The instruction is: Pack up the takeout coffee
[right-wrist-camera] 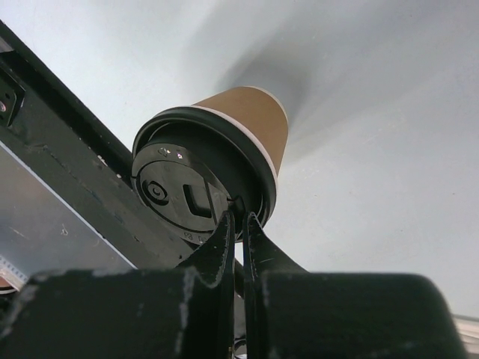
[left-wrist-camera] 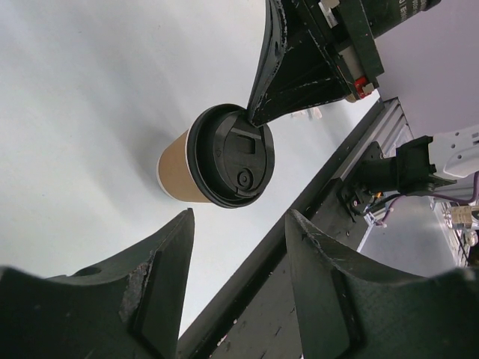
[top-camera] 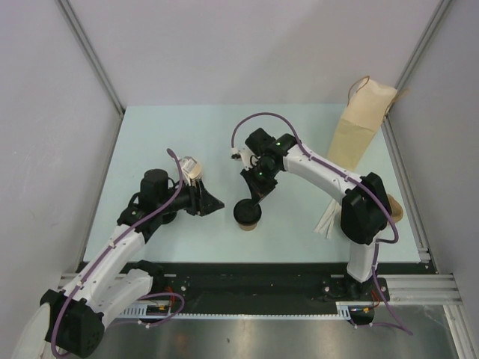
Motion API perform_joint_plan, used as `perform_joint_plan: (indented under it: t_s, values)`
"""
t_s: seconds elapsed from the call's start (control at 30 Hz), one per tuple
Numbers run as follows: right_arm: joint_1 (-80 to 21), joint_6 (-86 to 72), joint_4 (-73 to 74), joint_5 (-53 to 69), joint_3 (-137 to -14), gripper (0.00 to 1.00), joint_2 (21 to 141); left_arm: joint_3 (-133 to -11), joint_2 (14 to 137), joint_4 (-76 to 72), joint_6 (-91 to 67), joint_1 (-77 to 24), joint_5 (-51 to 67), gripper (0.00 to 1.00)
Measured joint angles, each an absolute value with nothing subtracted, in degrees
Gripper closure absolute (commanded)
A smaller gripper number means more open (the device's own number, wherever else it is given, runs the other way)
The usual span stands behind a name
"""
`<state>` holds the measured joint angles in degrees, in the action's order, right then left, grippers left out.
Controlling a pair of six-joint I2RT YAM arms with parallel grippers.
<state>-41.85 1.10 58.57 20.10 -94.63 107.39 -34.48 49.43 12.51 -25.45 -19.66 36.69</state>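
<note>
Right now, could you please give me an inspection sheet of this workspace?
Surface: pale table, no spills seen.
Job's things: lidded cup upright near the middle; open cup beside the left arm; bag standing far right.
Clutter: white strips by the right arm's base; tan item behind that arm, unclear.
Grippers: left gripper open, empty; right gripper shut, tip on the lidded cup's rim.
Cables: purple cables looped along both arms.
Surroundings: white walls; metal rail in front.
</note>
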Motion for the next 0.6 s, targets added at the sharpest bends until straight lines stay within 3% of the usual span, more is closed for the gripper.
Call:
perform_joint_plan:
  t_s: [0.27,0.47,0.6]
  values:
    - [-41.7,1.3,59.1,20.9,-95.3,0.82,108.2,-34.4,49.4,12.5,-25.5,-19.7,36.7,0.42]
    - [-41.7,1.6,59.5,21.3,-95.7,0.60,108.2,-34.4,49.4,12.5,-25.5,-19.7,36.7,0.41]
    - [-41.6,1.8,59.6,21.3,-96.1,0.57,108.2,-34.4,49.5,12.5,-25.5,-19.7,36.7,0.41]
